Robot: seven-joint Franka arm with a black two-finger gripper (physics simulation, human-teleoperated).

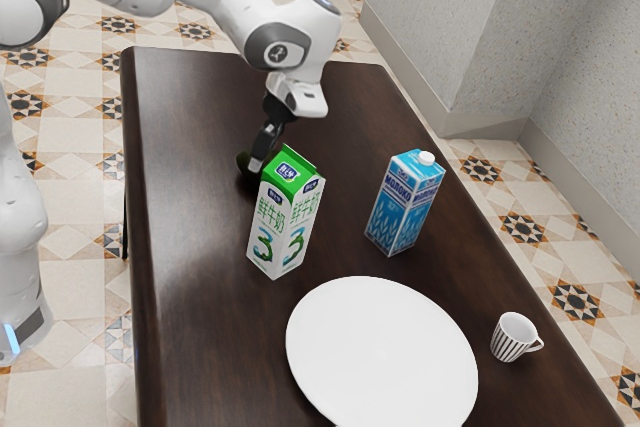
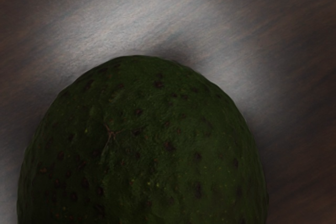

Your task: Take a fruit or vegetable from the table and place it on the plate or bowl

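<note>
**A:** Where is the fruit?

**B:** The avocado lies on the dark table, at the far side of the green milk carton, toward the exterior view's left. From the side I see only a small dark-green sliver of it, because the carton's top covers the rest.

**A:** And from your wrist?

**B:** There the avocado sits right under my hand. It is a dark, pitted dome, cut off at the picture's edge, with the table's wood grain behind it.

**A:** Are you holding it?

**B:** My gripper is down low, just beside the avocado. The carton hides its tip, so I cannot tell whether it is spread or pinching the fruit.

**A:** What else does the side camera give you?

**B:** The white plate lies near the table's near edge, cut off at the picture's bottom. A blue carton stands upright to the exterior view's right of the green one, apart from it. A striped cup stands just beside the plate, farther to the exterior view's right.
</note>
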